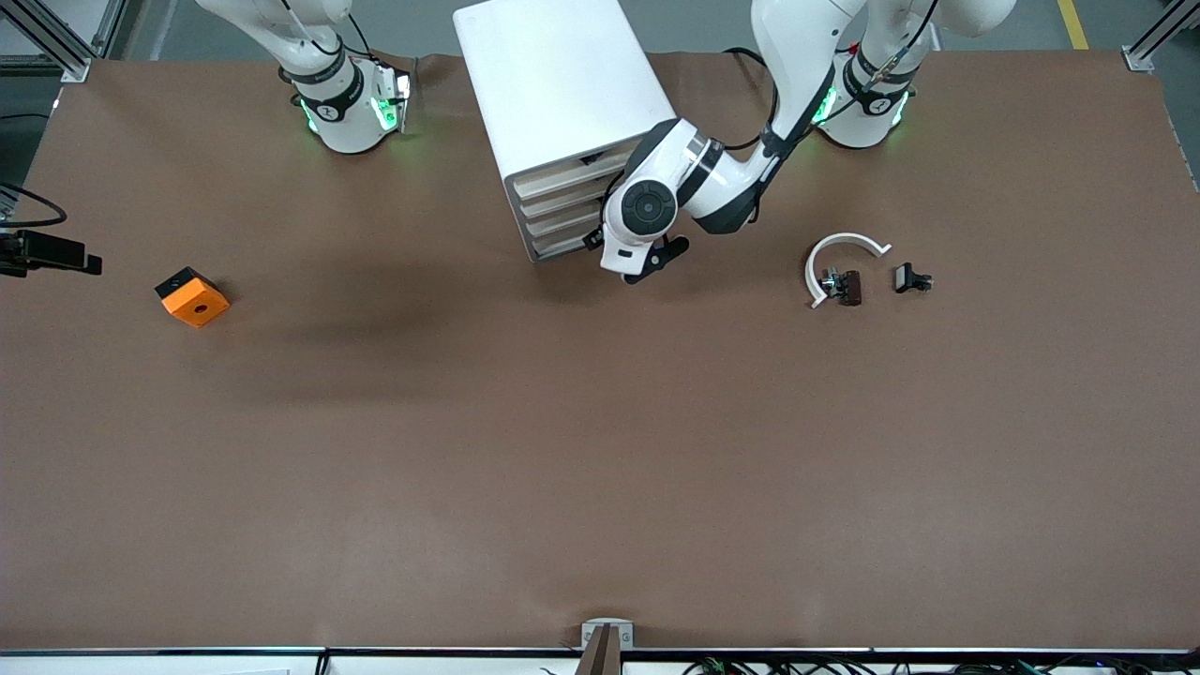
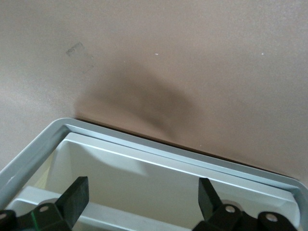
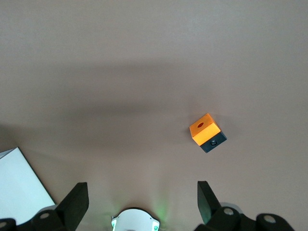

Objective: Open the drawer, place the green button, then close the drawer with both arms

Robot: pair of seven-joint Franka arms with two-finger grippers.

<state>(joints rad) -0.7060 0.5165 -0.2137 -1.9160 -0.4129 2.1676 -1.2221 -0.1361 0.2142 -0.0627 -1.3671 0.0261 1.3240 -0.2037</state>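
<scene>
Two big white arms stand at one long brown surface (image 1: 600,450). A boxy white cabinet (image 1: 558,84) sits between their bases, with four cream slat fronts stacked on the side that faces the front camera.

The left arm (image 1: 741,178) bends down to those fronts. The right arm (image 1: 328,84) waits up high, and the front view shows only its base, lower part and gripper.

The front view shows the lowest drawer (image 1: 561,246) and the three above it all looking pushed in. The left end effector (image 2: 142,190) is right at them. The left wrist view shows its fingers (image 2: 77,192), which are spread apart and grasp nothing. Between them is a pale slat inside a grey-white frame with a rounded corner. I cannot tell from that view which drawer this is.

The right end effector (image 3: 142,192) shows in the right wrist view and at the left edge of the front view. It hangs released over bare surface near the right arm's base, fingers wide, holding nothing.

An orange cube (image 1: 192,297) with a hole lies well apart from the cabinet, toward the right arm's end. The right wrist view shows its dark underside too.

A white arc (image 1: 837,260) lies toward the left arm's end. Small dark-brown parts (image 1: 844,286) touch it. A tiny dark piece (image 1: 911,278) lies alone just beside the arc. It is too small to tell whether it is the button.
</scene>
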